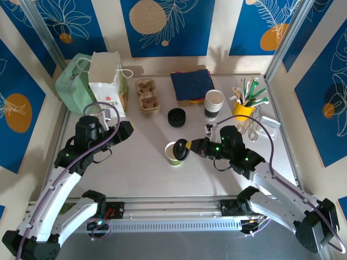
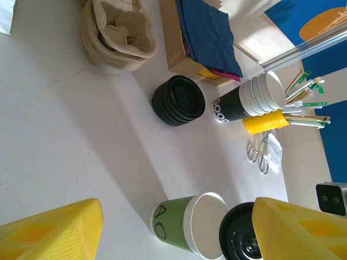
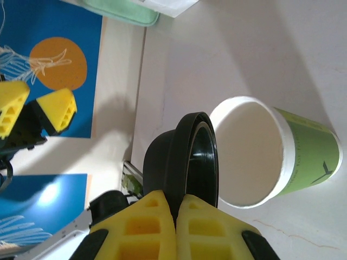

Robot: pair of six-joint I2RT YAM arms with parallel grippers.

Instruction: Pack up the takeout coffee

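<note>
Near centre of table (image 1: 135, 168): takeout coffee cup (image 1: 173, 154), green sleeve, white inside, standing upright with its mouth open and no lid on. Nothing to be made out inside it.

Just right of the cup: right gripper (image 1: 188, 146), reaching in from the right. Its yellow fingers (image 3: 154, 222) are pressed together, pinching the rim of a round black lid (image 3: 187, 157). The lid is held tilted, top side up, at the right side of the cup's rim. Cannot tell whether lid and cup touch.

Left of centre, well apart from the cup: left gripper (image 1: 123, 131), hanging above the table with its jaws spread wide and nothing between them. From its wrist camera both yellow fingers (image 2: 59, 230) frame the cup and the held lid ahead.

Farther back, left to right:
- pale green bag (image 1: 73, 84) in the far-left corner, white paper bag (image 1: 108, 81) just beside it on the right
- stacked cardboard cup carriers (image 1: 146, 95)
- loose stack of black lids (image 1: 176, 117), nearer than the carriers
- pile of napkins (image 1: 192, 85), navy one on top, against the far wall
- stack of lidless white-and-dark cups (image 1: 213, 105)
- yellow holder (image 1: 244, 110) of straws and stirrers, far right
</note>
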